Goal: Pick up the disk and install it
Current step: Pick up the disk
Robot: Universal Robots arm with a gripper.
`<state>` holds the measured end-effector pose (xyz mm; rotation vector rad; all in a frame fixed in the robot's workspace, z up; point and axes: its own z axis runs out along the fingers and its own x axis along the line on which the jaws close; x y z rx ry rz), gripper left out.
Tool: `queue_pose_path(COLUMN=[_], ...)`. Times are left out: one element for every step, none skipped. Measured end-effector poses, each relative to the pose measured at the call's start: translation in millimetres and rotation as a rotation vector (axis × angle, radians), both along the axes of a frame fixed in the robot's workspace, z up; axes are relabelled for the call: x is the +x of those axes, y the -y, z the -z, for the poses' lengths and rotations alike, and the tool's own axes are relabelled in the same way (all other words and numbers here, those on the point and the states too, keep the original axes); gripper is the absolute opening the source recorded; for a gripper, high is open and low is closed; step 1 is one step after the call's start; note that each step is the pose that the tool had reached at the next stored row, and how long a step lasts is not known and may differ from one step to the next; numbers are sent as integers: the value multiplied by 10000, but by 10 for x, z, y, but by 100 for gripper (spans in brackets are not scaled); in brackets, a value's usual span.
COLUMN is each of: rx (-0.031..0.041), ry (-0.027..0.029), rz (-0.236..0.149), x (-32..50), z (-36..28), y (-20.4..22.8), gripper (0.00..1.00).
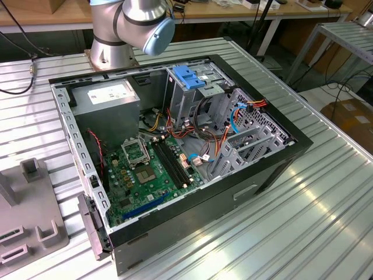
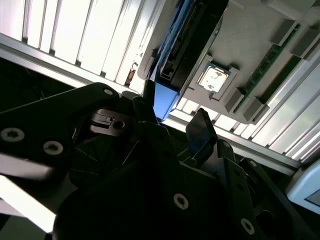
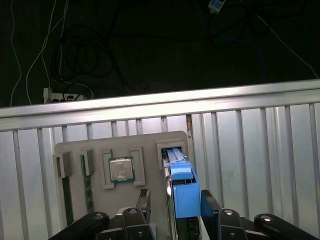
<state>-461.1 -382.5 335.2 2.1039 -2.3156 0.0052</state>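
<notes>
In grey holder (image 3: 75,150) slot, disk (image 3: 183,197) flanked by spread tool (image 3: 176,196)

The exterior view looked down at a slant from well above, taking in the open computer case (image 1: 245,186) on the slatted table (image 1: 315,221), with the grey holder tray (image 1: 55,227) at the exterior view's left edge. Both wrist views sat close behind the gripper (image 3: 177,197) and faced past its jaws. The first looked steeply down onto the tray and the second looked obliquely from the opposite side. They shared the tray, the disk (image 3: 181,170) between the parted jaws, and the chip (image 3: 121,169) beside them.
</notes>
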Motion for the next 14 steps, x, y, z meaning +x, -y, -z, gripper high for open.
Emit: queue_pose_path(rx=[1,2,1,1,1,0,0,0,0,0,0,0,0,1], ry=[1,3,2,1,1,1,0,0,1,0,0,0,1,0], rz=[0,0,0,0,0,-1,-2,-2,-2,-2,-2,-3,-4,-5], x=[0,0,0,0,0,0,-3,-6,-8,-9,-9,-10,-11,-12], z=[3,8,18,28,37,52,59,69,81,93,108,120,135,149], y=[0,0,0,0,0,0,0,-1,-3,-4,-6,-7,-8,-9], gripper=[53,53,53,53,53,53,53,53,53,53,53,53,53,53])
